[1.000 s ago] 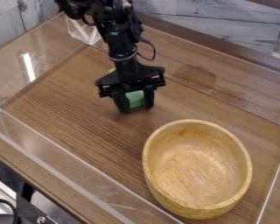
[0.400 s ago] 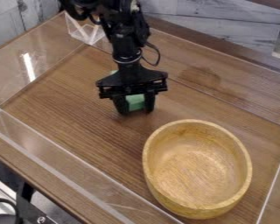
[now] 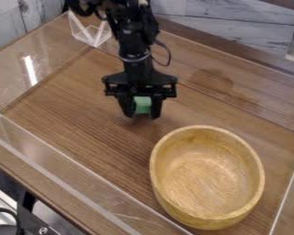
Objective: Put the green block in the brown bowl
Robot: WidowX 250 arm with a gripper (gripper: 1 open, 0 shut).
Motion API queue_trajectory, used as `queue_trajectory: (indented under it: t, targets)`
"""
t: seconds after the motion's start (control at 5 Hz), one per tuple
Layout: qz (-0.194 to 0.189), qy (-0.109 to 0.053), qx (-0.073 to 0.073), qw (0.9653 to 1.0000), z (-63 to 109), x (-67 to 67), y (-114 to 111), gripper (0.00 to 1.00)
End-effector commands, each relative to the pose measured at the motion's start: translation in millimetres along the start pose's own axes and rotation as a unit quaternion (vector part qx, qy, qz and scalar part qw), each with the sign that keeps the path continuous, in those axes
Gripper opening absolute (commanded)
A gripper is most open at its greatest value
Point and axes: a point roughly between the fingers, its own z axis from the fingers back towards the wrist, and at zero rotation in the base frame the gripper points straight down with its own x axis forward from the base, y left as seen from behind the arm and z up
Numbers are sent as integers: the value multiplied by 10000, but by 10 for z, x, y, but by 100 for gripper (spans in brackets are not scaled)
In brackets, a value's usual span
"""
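A wooden table carries the brown bowl.

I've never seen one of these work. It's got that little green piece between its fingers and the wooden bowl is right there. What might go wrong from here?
Two things, I'd guess. The hand seems to grip the green block between its two fingers, and much of the block is hidden, so a shallow pinch could let it slip out on the way. Also, the hand sits low over the table, and the brown bowl has a thick raised rim. Unless the arm lifts first, the block might knock that rim or push the bowl aside.
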Motion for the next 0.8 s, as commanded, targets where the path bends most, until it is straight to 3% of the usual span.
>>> queue_trajectory:
  t: [0.0,0.2,0.4,0.6]
  targets:
    - [-258,-403,-38,9988,283,76,-90,0]
    - [-534,-461,-16,9975,423,0,-169,0]
    - [-528,-512,19,9973,611,-145,-240,0]
    - [-792,-492,-6,9956,602,-237,-341,0]
